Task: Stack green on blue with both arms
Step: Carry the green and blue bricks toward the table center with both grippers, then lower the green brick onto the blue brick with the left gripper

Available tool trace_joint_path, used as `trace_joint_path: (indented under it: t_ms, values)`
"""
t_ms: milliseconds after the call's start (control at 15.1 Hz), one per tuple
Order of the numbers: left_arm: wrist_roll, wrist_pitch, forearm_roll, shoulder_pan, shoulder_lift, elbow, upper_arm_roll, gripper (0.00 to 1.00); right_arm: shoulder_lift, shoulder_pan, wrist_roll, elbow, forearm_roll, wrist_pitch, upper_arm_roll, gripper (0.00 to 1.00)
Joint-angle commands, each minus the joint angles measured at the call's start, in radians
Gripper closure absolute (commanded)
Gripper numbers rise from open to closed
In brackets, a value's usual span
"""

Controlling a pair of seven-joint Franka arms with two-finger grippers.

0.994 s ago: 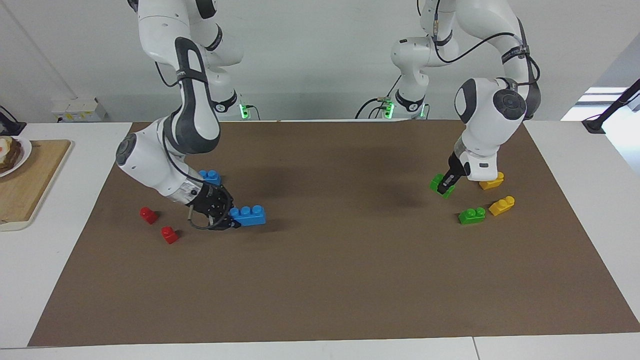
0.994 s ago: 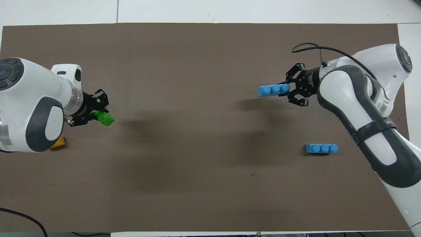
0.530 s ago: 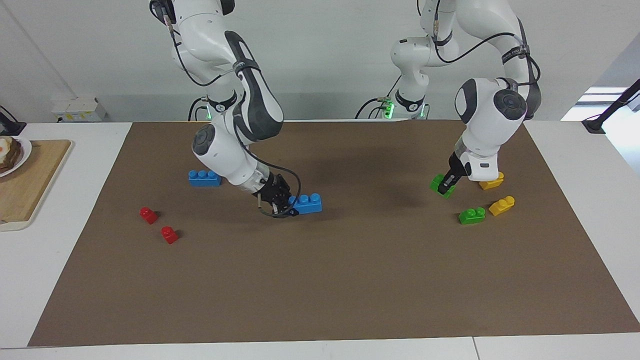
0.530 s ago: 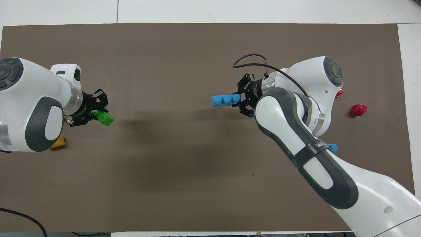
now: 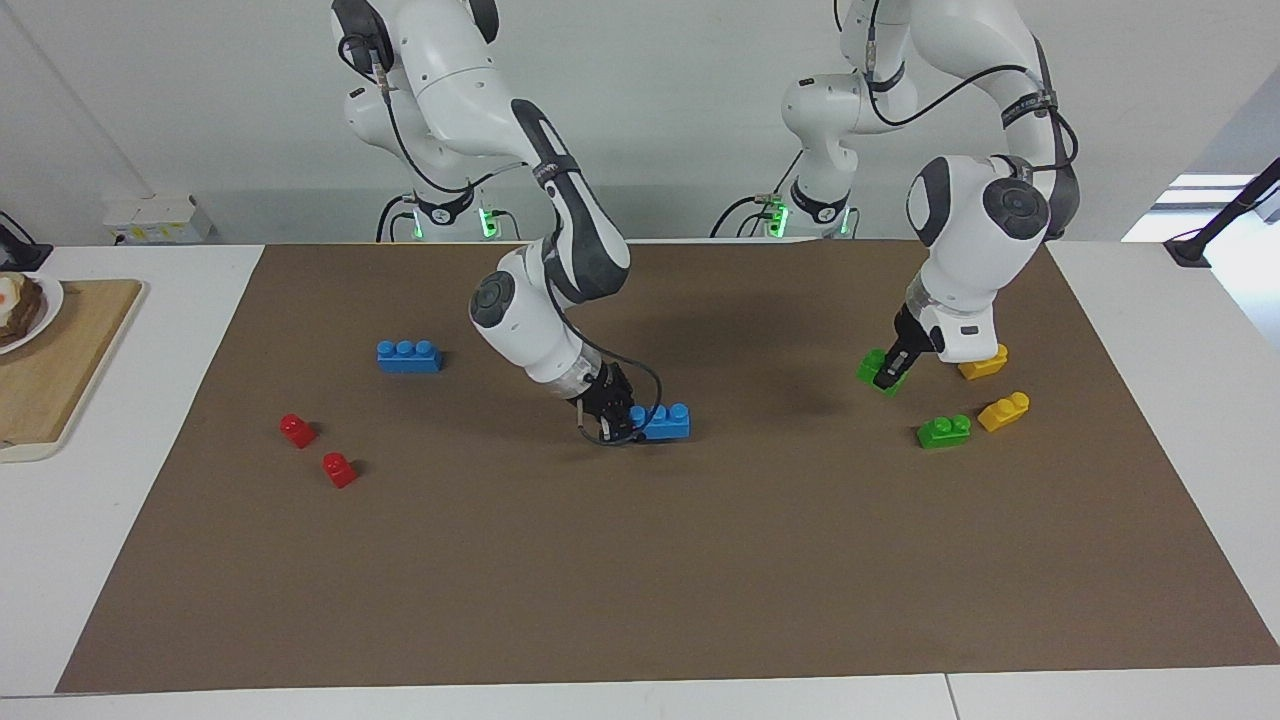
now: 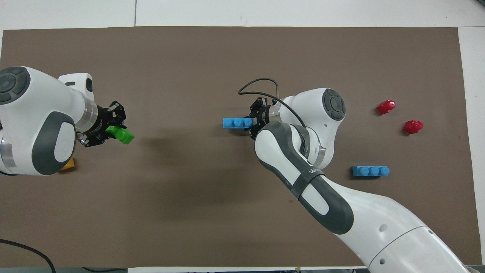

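Observation:
My right gripper (image 5: 635, 426) (image 6: 251, 123) is shut on one end of a blue three-stud brick (image 5: 668, 421) (image 6: 237, 123), which it holds level and low over the middle of the brown mat (image 5: 640, 580). My left gripper (image 5: 886, 376) (image 6: 113, 131) is shut on a green two-stud brick (image 5: 872, 366) (image 6: 122, 135), tilted well above the mat at the left arm's end. A second blue brick (image 5: 408, 356) (image 6: 370, 171) lies at the right arm's end. A second green brick (image 5: 944, 431) lies beside the yellow ones; my left arm hides it in the overhead view.
Two yellow bricks (image 5: 983, 362) (image 5: 1004, 411) lie close under my left arm. Two red bricks (image 5: 297, 430) (image 5: 339, 469) sit at the right arm's end. A wooden board (image 5: 50, 380) with a plate of food (image 5: 25, 305) stands off the mat there.
My right arm has carried the blue brick from the right arm's end to the mat's middle, uncovering the red bricks and second blue brick. My left arm has barely moved.

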Motion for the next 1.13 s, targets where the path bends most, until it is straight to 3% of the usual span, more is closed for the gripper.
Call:
trace_joint_path:
  t_ms: [0, 795, 1060]
  values:
    - [-0.148, -0.003, -0.008, -0.037, 0.032, 0.045, 0.008, 1.0, 0.008, 0.013, 0.026, 0.004, 0.028, 0.024, -0.006, 1.0]
    - [-0.652, 0.04, 0.05, -0.234, 0.066, 0.123, 0.01, 1.0, 0.042, 0.035, 0.043, -0.011, 0.029, 0.071, -0.006, 1.0]
    - [-0.759, 0.025, 0.093, -0.304, 0.13, 0.21, 0.008, 1.0, 0.04, 0.033, 0.039, -0.04, 0.028, 0.096, -0.007, 1.0]
